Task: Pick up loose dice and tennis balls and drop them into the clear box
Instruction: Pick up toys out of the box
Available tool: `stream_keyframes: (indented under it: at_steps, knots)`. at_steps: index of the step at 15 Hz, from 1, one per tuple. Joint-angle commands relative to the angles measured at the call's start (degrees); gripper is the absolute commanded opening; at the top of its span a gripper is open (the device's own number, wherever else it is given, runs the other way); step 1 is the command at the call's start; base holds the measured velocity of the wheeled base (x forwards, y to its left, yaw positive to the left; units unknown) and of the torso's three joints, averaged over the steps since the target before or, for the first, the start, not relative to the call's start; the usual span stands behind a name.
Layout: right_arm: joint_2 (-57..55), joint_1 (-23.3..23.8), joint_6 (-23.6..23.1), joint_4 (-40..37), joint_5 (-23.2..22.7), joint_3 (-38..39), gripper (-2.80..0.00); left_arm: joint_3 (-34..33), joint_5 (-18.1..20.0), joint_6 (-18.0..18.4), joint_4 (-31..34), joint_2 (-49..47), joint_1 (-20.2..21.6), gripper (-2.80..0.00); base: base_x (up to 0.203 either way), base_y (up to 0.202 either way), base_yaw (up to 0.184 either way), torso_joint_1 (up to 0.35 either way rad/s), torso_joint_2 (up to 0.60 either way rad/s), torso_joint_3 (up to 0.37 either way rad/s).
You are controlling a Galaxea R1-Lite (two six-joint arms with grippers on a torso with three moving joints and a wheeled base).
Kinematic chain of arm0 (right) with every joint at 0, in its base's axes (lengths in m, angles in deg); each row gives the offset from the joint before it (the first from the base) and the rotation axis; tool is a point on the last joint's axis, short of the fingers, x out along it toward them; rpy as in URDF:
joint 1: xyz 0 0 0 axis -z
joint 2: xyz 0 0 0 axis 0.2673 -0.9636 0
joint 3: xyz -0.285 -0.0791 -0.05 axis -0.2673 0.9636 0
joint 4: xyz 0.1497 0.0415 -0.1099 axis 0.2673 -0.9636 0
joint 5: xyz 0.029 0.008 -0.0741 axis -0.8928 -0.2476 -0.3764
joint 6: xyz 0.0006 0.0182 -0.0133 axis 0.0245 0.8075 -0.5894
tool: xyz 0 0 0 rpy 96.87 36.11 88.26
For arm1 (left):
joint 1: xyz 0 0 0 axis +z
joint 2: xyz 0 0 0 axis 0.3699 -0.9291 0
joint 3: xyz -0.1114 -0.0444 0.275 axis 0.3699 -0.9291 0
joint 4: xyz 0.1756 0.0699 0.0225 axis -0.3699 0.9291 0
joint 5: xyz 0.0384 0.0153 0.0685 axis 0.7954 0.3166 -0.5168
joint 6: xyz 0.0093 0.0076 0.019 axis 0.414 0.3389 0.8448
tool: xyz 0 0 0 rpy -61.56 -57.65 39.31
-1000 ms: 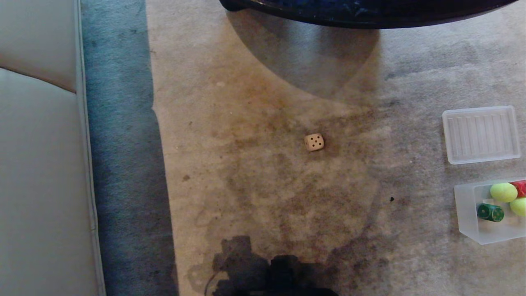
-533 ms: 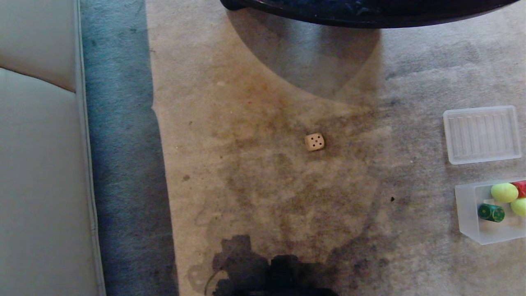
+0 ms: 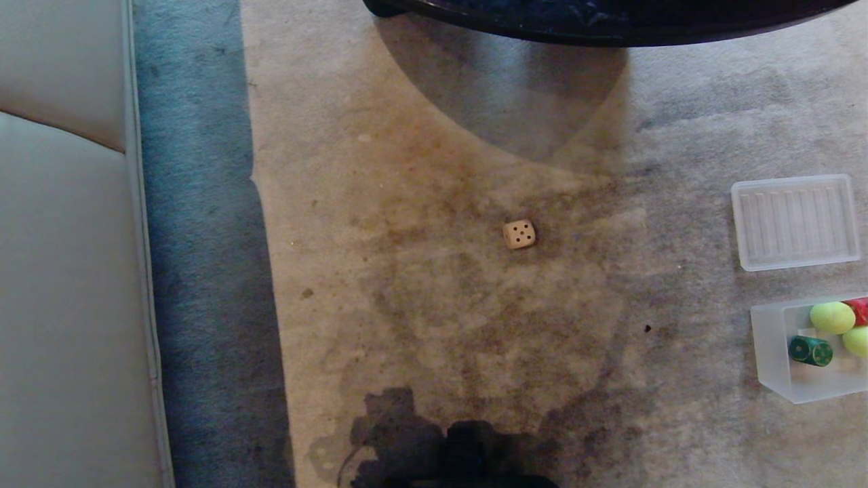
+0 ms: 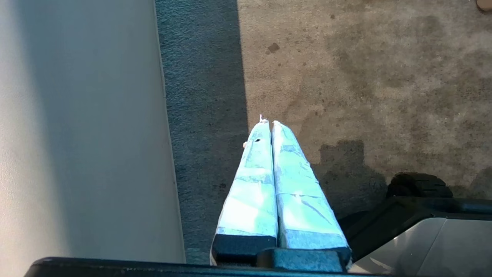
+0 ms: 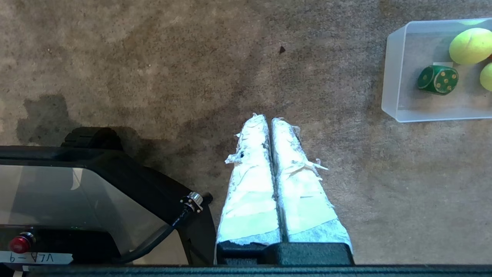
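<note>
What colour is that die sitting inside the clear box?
Dark green die with yellow pips, clearest in the right wrist view.

Clear box cut off at head view's right edge (far end unseen). Red die and one tennis ball only partly showing. Dark table cropped at top.

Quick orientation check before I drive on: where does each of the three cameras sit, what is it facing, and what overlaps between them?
Head view: high on the robot, looking down at the carpet; beige die mid-floor, lid and clear box on the right, sofa on the left; neither arm shows.
Left wrist view: behind the shut left gripper, facing the carpet beside the sofa; the robot's base shows.
Right wrist view: behind the shut right gripper, facing carpet.
Shared: head and right wrist views both show the clear box with the green die and tennis balls.
</note>
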Motion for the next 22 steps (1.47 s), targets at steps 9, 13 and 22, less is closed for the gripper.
stream_keyframes:
  at_steps: [9,13,22]
  knots:
    - [-29.76,-0.02,3.63,-1.22,-4.23,-16.85,-2.8,-0.09,-0.02,-0.02,0.0,0.02,0.0,-2.8,0.0,0.0,0.0,0.0,0.0,0.0]
    - [-49.86,-2.31,7.15,10.0,-5.76,-21.23,-2.8,0.0,-0.02,-0.02,0.0,0.02,0.0,-2.8,0.0,0.0,0.0,0.0,0.0,0.0]
    - [-87.14,-19.23,18.92,49.17,-5.84,-23.66,-2.8,0.0,-0.02,-0.02,0.0,0.02,0.0,-2.8,0.0,0.0,0.0,0.0,0.0,0.0]
